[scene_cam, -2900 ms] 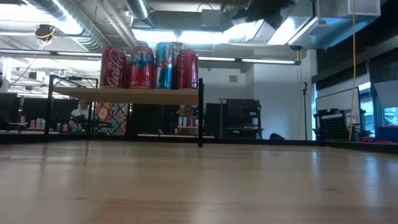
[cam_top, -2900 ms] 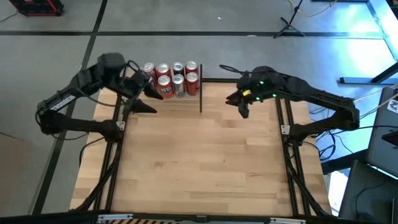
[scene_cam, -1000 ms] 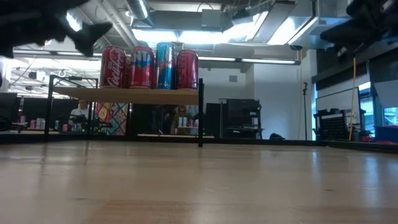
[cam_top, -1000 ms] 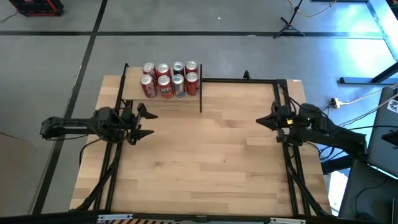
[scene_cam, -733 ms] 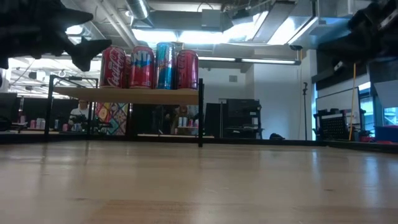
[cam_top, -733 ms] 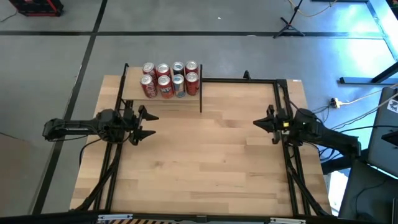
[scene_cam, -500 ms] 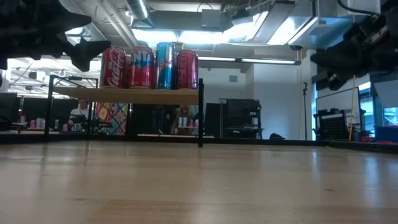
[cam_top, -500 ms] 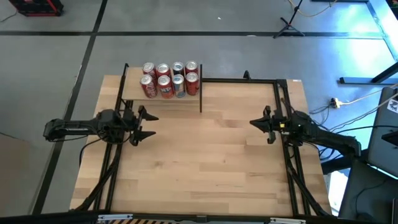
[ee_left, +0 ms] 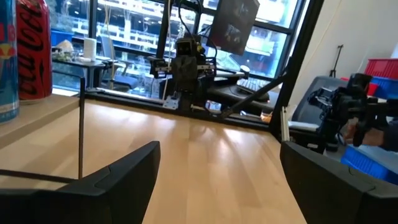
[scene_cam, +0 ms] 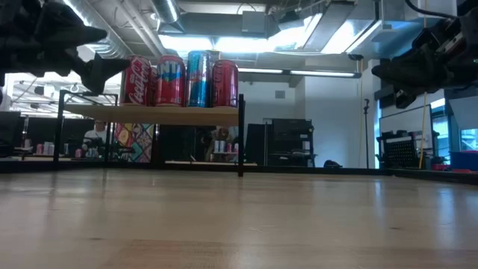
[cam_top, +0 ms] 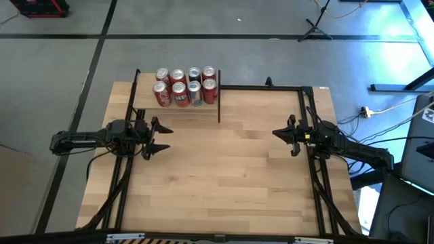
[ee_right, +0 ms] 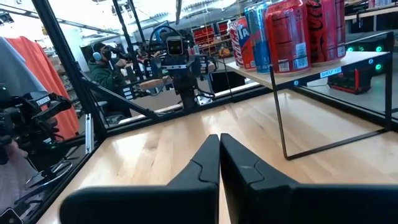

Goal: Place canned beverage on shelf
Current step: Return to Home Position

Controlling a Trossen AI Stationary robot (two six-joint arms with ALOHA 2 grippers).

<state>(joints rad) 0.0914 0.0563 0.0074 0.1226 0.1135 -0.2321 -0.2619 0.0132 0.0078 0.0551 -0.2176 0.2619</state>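
Observation:
Several beverage cans, red and blue, stand upright in two rows on the shelf, a small wood board on thin black posts at the table's far left. The low view shows the cans on the raised board. My left gripper hovers at the table's left edge, open and holding nothing, nearer than the shelf. My right gripper hovers at the right edge, shut and holding nothing. Both point level toward the table's middle. The right wrist view shows the shut fingers and the cans.
Black frame rails run along the table's left, right and far edges. The bare wood tabletop lies between the arms. A person sits in the room beyond the table.
Both grippers have sunk at their edges of the table, the left one farther than the right. The right gripper has also moved away from the table's middle and has held still in the last half second. The cans and shelf have not moved.

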